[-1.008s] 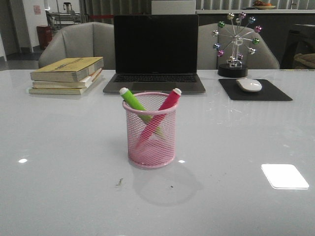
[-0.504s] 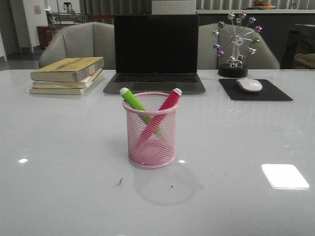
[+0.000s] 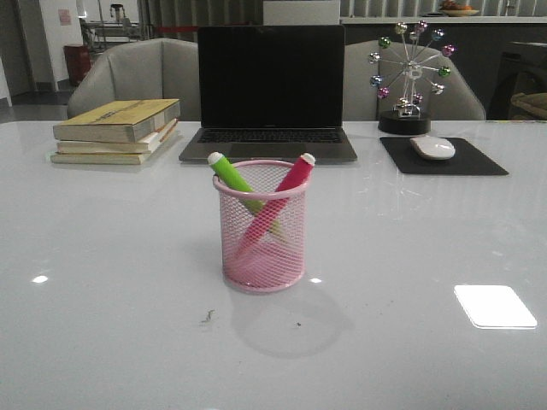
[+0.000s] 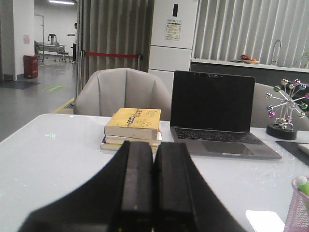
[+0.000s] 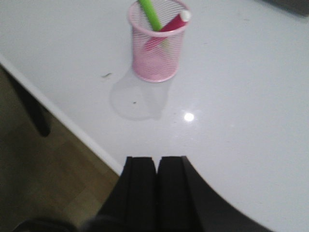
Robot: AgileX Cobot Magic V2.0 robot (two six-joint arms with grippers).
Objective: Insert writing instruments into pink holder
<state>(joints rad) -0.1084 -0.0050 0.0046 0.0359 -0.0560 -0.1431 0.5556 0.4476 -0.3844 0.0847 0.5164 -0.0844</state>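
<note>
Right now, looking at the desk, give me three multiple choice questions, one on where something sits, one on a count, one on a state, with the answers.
1. Where is the pink holder?
A. on the books
B. in front of the laptop
C. on the mouse pad

2. How many markers stand in it?
A. one
B. two
C. four

3. How are the hands?
A. both shut, empty
B. both open
C. one gripping a marker

Answers:
1 B, it stands on the table nearer the camera than the laptop.
2 B, the green marker and the pink marker cross inside.
3 A, the left hand and the right hand show fingers pressed together, nothing between.
</note>
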